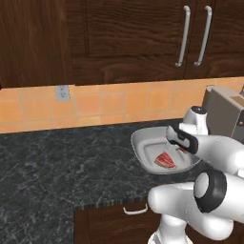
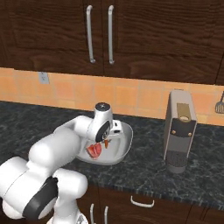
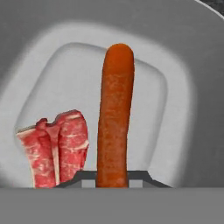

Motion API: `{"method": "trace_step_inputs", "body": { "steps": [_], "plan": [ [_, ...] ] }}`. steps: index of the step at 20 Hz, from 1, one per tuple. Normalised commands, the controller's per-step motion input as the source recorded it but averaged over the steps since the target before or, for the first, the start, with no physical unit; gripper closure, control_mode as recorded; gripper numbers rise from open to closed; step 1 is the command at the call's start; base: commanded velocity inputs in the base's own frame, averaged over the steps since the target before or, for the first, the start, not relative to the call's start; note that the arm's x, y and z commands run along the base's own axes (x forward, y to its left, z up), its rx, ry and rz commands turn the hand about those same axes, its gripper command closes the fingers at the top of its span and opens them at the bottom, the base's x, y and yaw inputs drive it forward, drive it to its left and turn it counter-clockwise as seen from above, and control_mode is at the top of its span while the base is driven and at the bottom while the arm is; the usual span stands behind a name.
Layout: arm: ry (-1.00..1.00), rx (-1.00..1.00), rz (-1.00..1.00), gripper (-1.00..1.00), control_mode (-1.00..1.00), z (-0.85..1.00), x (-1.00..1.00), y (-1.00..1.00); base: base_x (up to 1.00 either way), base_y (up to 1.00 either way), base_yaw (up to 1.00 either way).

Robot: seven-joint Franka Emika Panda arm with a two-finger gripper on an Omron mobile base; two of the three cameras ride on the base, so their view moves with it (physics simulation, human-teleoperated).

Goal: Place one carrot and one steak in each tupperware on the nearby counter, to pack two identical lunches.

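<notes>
In the hand view the jaws are clenched on the carrot (image 3: 115, 118), which sticks straight out over the rounded tupperware (image 3: 183, 113). The steak (image 3: 57, 146) lies on the tray floor just beside it. The left base view shows the steak (image 1: 165, 160) flat in the tupperware (image 1: 143, 145) on the dark counter (image 1: 52, 176), the arm crossing over the tray. From the right base view an orange tip (image 2: 106, 143) peeks under the wrist, and a coffee machine (image 2: 179, 131) stands near the tray.
</notes>
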Motion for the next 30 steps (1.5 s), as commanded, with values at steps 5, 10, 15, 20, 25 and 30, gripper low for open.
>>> {"method": "trace_step_inputs", "body": {
  "steps": [5,10,15,20,25,30],
  "plan": [
    [0.02,0.0,0.0,1.0,-1.0,-0.45,0.44,0.0,0.0,0.0,0.0],
    [0.12,0.0,0.0,1.0,-1.0,-0.34,0.34,0.0,0.0,0.0,0.0],
    [0.15,0.0,0.0,1.0,-1.0,-0.23,0.23,0.0,0.0,0.0,0.0],
    [0.06,0.0,0.0,1.0,-1.0,-0.36,0.27,0.0,0.0,0.0,0.0],
    [-0.07,0.0,0.0,-1.0,-1.0,-0.06,-0.04,0.0,0.0,0.0,0.0],
    [-0.33,0.0,0.0,-1.0,-1.0,0.48,-0.42,0.0,0.0,0.0,0.0]
  ]
}}
